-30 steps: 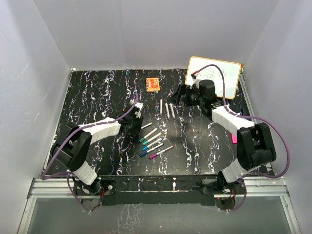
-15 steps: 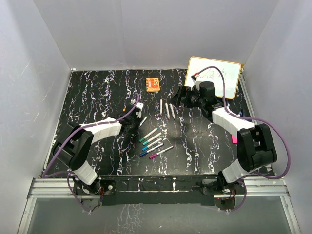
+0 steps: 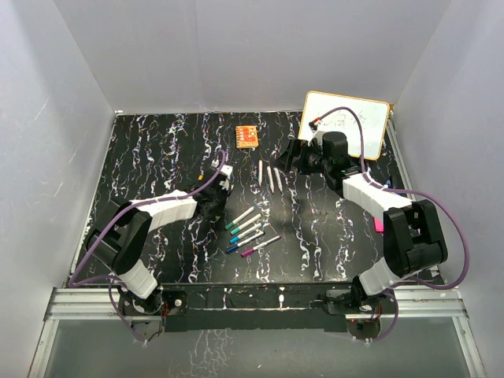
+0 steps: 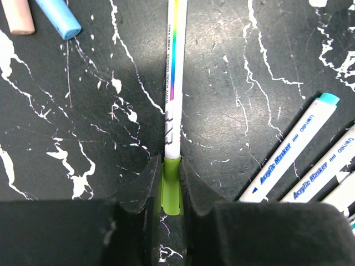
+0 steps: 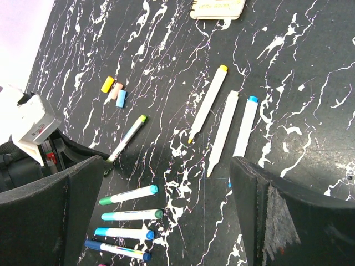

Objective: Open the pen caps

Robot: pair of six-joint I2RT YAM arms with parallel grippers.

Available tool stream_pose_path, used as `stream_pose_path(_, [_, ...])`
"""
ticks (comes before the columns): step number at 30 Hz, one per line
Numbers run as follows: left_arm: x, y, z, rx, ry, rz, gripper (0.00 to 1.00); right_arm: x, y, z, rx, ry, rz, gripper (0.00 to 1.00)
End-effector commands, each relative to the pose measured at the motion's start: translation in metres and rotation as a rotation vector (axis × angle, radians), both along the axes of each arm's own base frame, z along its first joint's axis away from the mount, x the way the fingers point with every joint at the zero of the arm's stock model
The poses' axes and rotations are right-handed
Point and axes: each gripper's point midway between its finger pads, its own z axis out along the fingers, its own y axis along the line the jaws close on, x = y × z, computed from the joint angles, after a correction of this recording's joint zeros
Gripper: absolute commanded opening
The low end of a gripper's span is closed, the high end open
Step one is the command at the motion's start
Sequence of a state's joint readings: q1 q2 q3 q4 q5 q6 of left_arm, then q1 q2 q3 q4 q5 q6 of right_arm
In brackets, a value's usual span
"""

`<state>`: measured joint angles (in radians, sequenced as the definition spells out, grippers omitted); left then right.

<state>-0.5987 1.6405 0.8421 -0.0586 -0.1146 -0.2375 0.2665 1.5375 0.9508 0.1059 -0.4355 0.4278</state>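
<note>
My left gripper (image 4: 171, 166) is shut on the lime green pen cap (image 4: 171, 191) of a white pen (image 4: 175, 83) that lies on the black marbled table and points away from it. In the top view the left gripper (image 3: 214, 200) sits left of a row of capped pens (image 3: 248, 228). My right gripper (image 5: 166, 183) hangs open above the table with nothing between its fingers. Below it lie three uncapped pens (image 5: 223, 133) and the capped row (image 5: 130, 215). Loose yellow (image 5: 107, 84), pink (image 5: 115, 90) and blue (image 5: 121, 97) pen caps rest beyond the gripped pen (image 5: 127, 137).
An orange spiral-bound notepad (image 3: 247, 136) lies at the back centre. A whiteboard (image 3: 346, 124) leans at the back right corner behind the right arm. A small pink item (image 3: 378, 224) sits near the right edge. White walls enclose the table on three sides.
The left jaws have closed onto the green cap, and the gripper has edged forward over the pen. The right gripper has drifted slightly left and stays open.
</note>
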Motion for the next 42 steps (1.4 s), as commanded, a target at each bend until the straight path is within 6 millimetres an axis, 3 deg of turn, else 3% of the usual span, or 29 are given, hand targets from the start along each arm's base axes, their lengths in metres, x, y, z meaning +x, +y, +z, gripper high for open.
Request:
stream_pose_path(1, [-0.020, -0.005, -0.017, -0.010, 0.093, -0.029, 0.00, 0.008, 0.002, 0.028, 0.027, -0.085, 0.003, 0.94])
stream_pose_path(4, [-0.014, -0.011, -0.005, -0.042, 0.067, -0.021, 0.00, 0.007, 0.002, 0.027, 0.029, -0.077, 0.005, 0.94])
stream_pose_path(8, [0.000, -0.024, 0.030, -0.121, -0.010, -0.009, 0.00, 0.005, 0.007, 0.022, 0.047, -0.045, 0.026, 0.89])
stream_pose_path(13, [0.017, -0.053, 0.082, -0.308, -0.116, -0.005, 0.00, -0.003, 0.017, 0.018, 0.118, -0.012, 0.065, 0.86])
stream_pose_path(18, [0.023, -0.083, 0.109, -0.490, -0.145, -0.029, 0.00, -0.015, 0.028, 0.016, 0.186, 0.012, 0.110, 0.83])
stream_pose_path(31, [0.026, -0.128, 0.130, -0.769, -0.107, -0.078, 0.00, -0.026, 0.049, 0.006, 0.265, 0.059, 0.156, 0.72])
stream_pose_path(42, [0.022, -0.149, 0.139, -0.884, -0.079, -0.118, 0.00, -0.026, 0.058, 0.002, 0.312, 0.081, 0.187, 0.59])
